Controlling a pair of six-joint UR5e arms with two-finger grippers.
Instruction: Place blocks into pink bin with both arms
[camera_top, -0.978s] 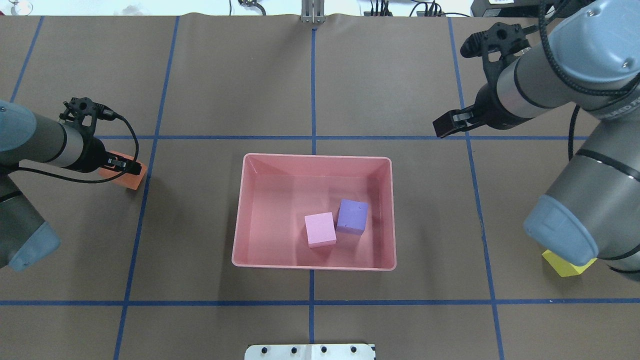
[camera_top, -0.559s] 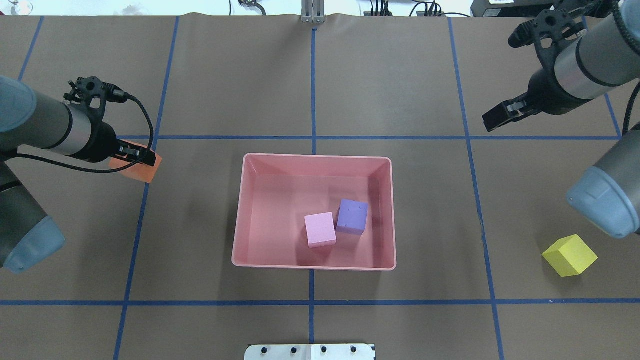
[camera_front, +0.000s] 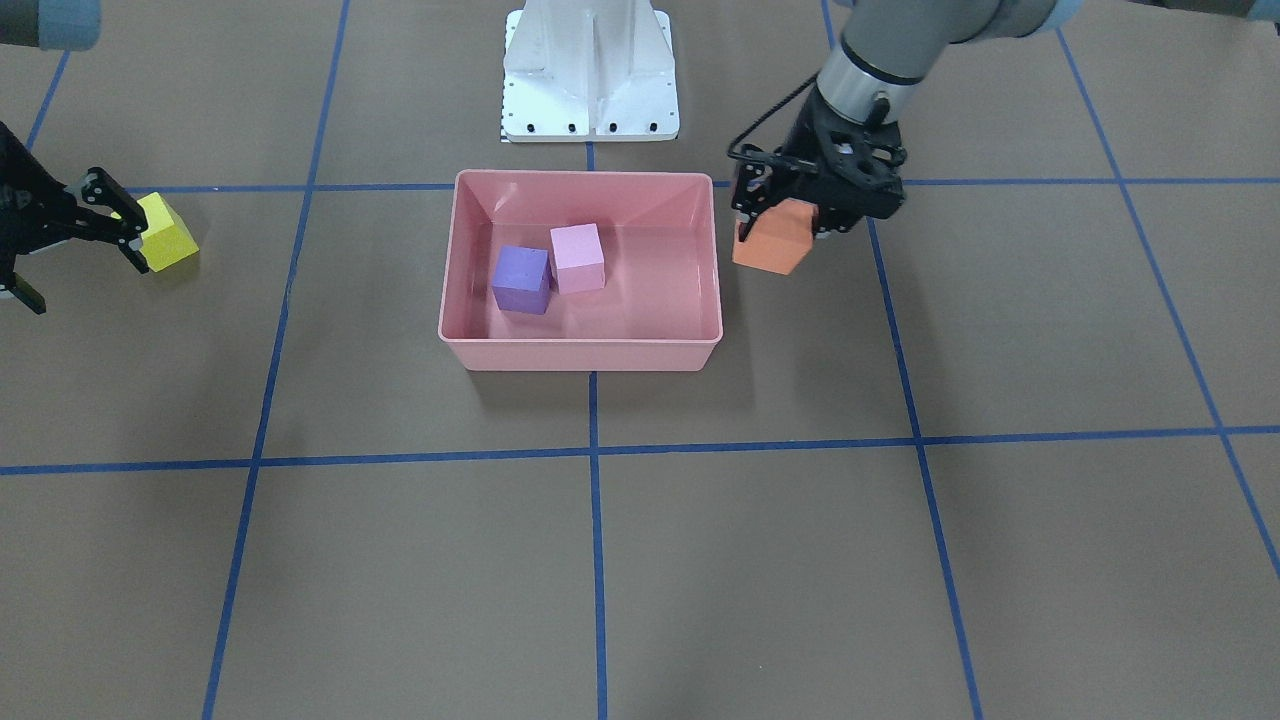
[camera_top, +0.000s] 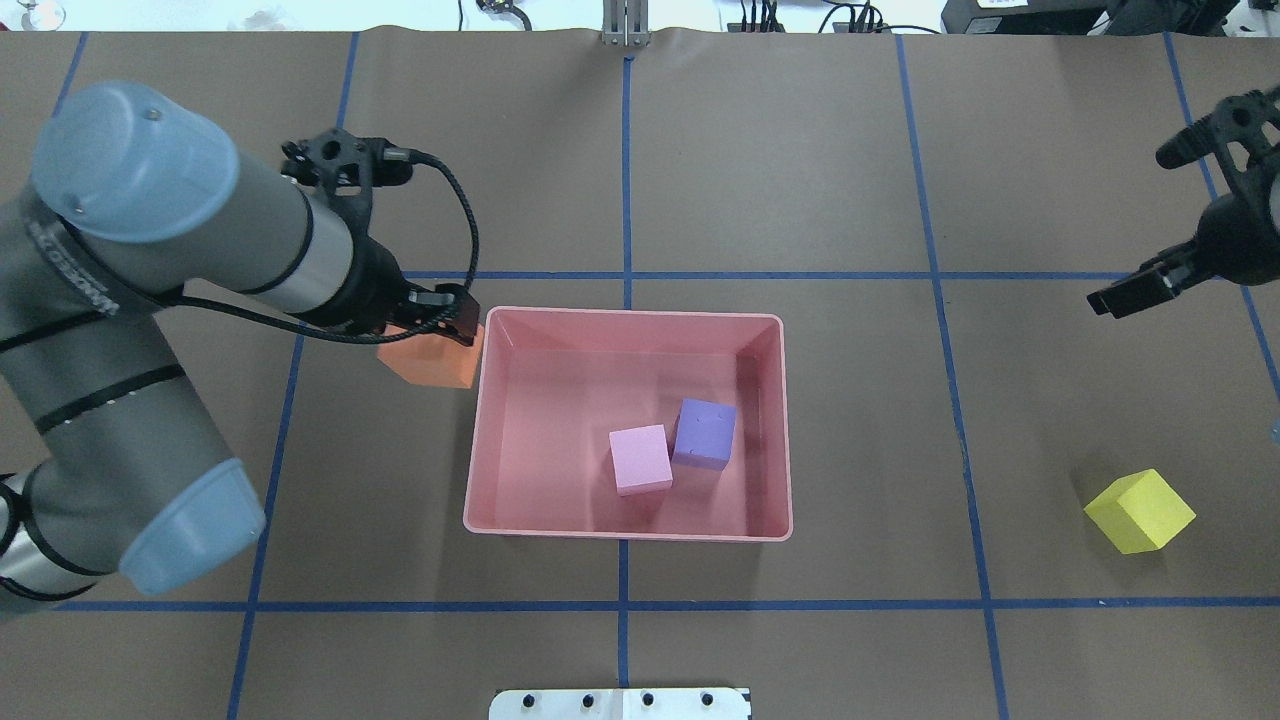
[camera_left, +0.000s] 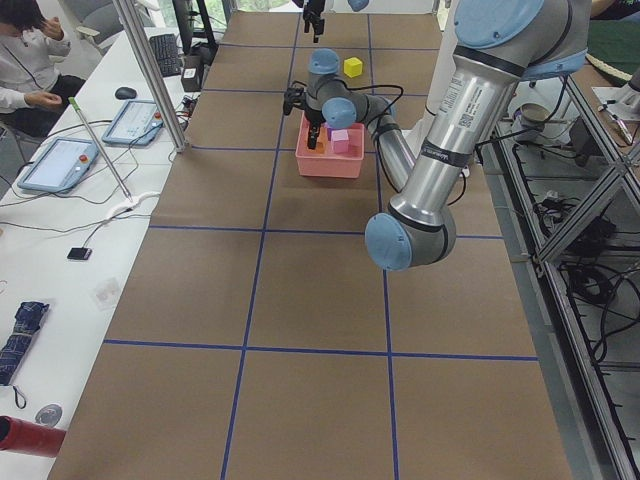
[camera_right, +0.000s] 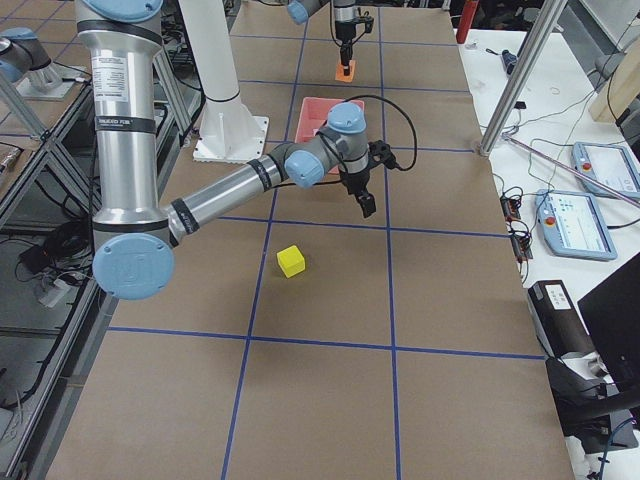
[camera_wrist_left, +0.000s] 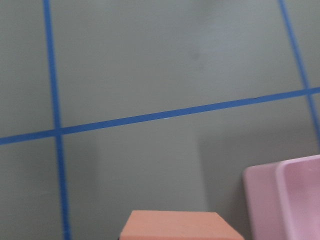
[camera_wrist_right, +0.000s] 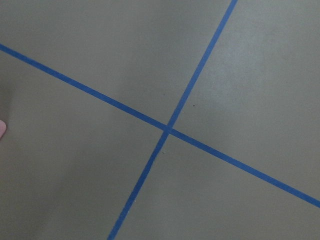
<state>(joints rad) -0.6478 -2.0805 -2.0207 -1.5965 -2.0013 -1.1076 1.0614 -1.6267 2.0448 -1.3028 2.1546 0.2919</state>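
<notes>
The pink bin (camera_top: 630, 316) (camera_front: 580, 357) stands mid-table with the purple block (camera_top: 704, 432) (camera_front: 521, 279) and the light pink block (camera_top: 640, 459) (camera_front: 577, 258) inside, touching. My left gripper (camera_top: 442, 322) (camera_front: 800, 205) is shut on the orange block (camera_top: 432, 362) (camera_front: 770, 246) and holds it lifted just outside the bin's left wall; the block's top also shows in the left wrist view (camera_wrist_left: 175, 225). The yellow block (camera_top: 1140, 512) (camera_front: 165, 232) lies on the table at the right. My right gripper (camera_top: 1125, 298) (camera_front: 75, 270) is open and empty, beyond the yellow block.
The white robot base (camera_front: 588, 70) (camera_top: 620, 703) stands at the table's near edge, behind the bin. Blue tape lines grid the brown table. A person (camera_left: 30, 60) sits at a side desk, off the table.
My left arm has carried the orange block rightward from the far left to the bin's left wall. My right arm has swung right, away from the bin, uncovering the yellow block.
</notes>
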